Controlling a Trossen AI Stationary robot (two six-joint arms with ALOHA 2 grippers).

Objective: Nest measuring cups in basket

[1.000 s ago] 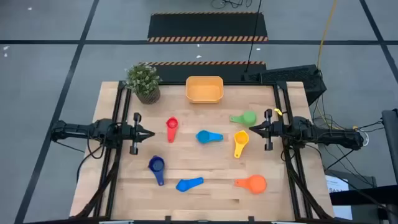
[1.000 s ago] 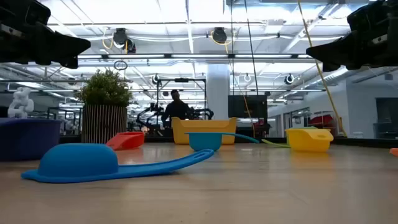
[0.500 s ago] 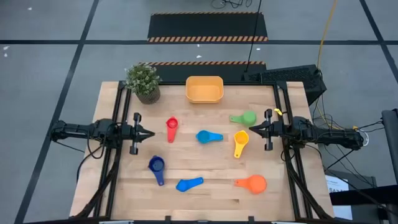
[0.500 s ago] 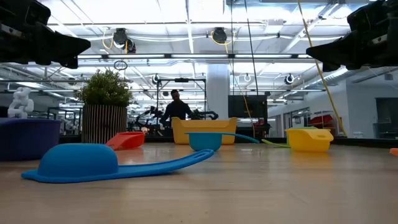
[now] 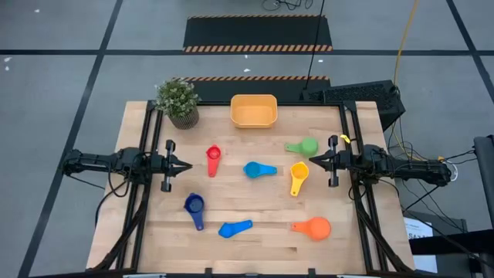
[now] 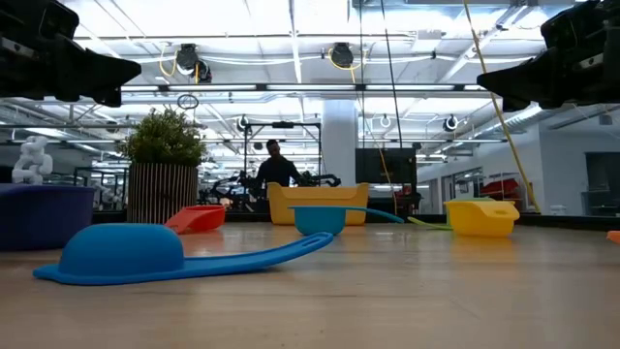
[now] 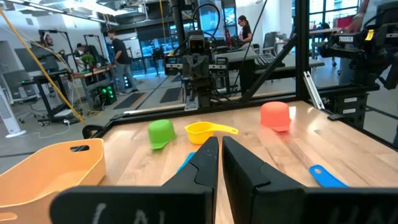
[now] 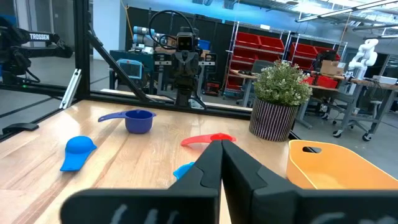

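Both claws pressed together, left gripper [image 5: 185, 165] and right gripper [image 5: 313, 161] empty | measuring cups [image 5: 260, 169] near basket [image 5: 253, 111]: we judge light, rigid, slick; pinch handles.

Two matte-black jointed arms with trailing black cables end in tapered, wedge-shaped fingers [image 7: 205, 163].

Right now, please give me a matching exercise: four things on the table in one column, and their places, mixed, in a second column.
Things:
1. basket
2. orange cup
3. green cup
4. dark blue cup

Places:
A. just in front of the right claw
B. far edge, beside the potted plant
C. near edge, right side
D. near side, left of the light blue cup

Pairs: 1-B, 2-C, 3-A, 4-D
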